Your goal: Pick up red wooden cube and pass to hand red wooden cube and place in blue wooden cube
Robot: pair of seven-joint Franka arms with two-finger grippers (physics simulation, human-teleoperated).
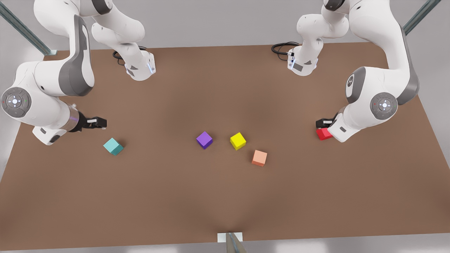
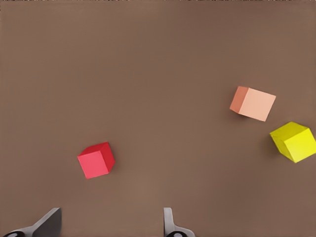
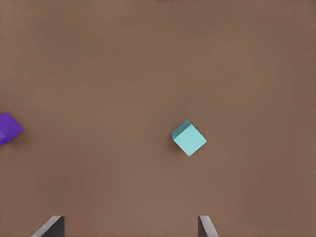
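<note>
The red wooden cube (image 1: 323, 134) (image 2: 95, 160) lies on the brown table at the front view's right. My left gripper (image 1: 322, 123) (image 2: 108, 228) hovers just above and beside it, open, and its fingers are clear of the cube. The blue wooden cube (image 1: 113, 146) (image 3: 188, 138), teal in colour, lies at the front view's left. A short way above it my right gripper (image 1: 99, 123) (image 3: 129, 229) hangs open and empty.
Between the two arms lie a purple cube (image 1: 204, 140) (image 3: 7, 128), a yellow cube (image 1: 238, 141) (image 2: 294, 141) and a pale salmon cube (image 1: 259, 157) (image 2: 253, 103). Both arm bases stand at the table's (image 1: 225, 203) far edge.
</note>
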